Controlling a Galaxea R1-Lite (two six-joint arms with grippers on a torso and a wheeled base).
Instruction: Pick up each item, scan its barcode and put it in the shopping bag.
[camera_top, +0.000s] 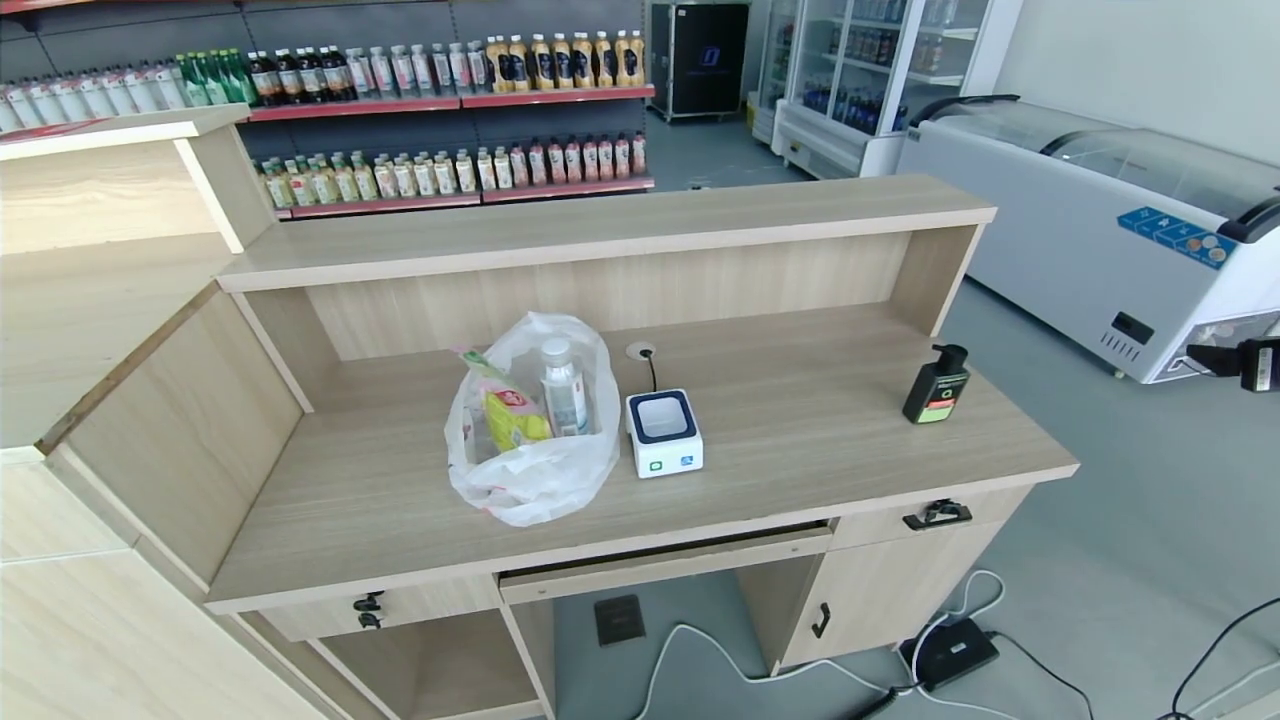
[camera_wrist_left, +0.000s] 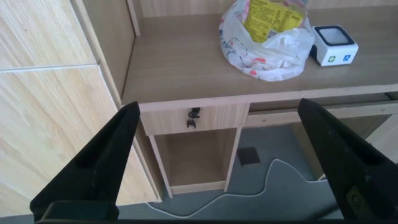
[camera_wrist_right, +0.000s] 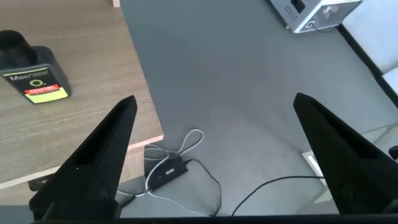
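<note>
A white plastic shopping bag (camera_top: 530, 470) stands open on the wooden counter (camera_top: 800, 420), left of the middle. Inside it are a clear bottle (camera_top: 563, 390) and a yellow-green snack pack (camera_top: 510, 415). Just right of the bag sits the white barcode scanner (camera_top: 663, 432). A dark pump bottle (camera_top: 936, 386) stands alone near the counter's right end. My left gripper (camera_wrist_left: 217, 162) hangs open and empty in front of the counter's left drawer, well short of the bag (camera_wrist_left: 267, 56). My right gripper (camera_wrist_right: 214, 162) is open and empty over the floor, beyond the counter's right edge, with the pump bottle (camera_wrist_right: 34, 78) off to one side.
A raised ledge (camera_top: 600, 235) runs along the counter's back and a tall side panel (camera_top: 150, 430) closes its left. Cables and a black power box (camera_top: 948, 650) lie on the floor by the right cabinet. A chest freezer (camera_top: 1100, 240) stands at the right.
</note>
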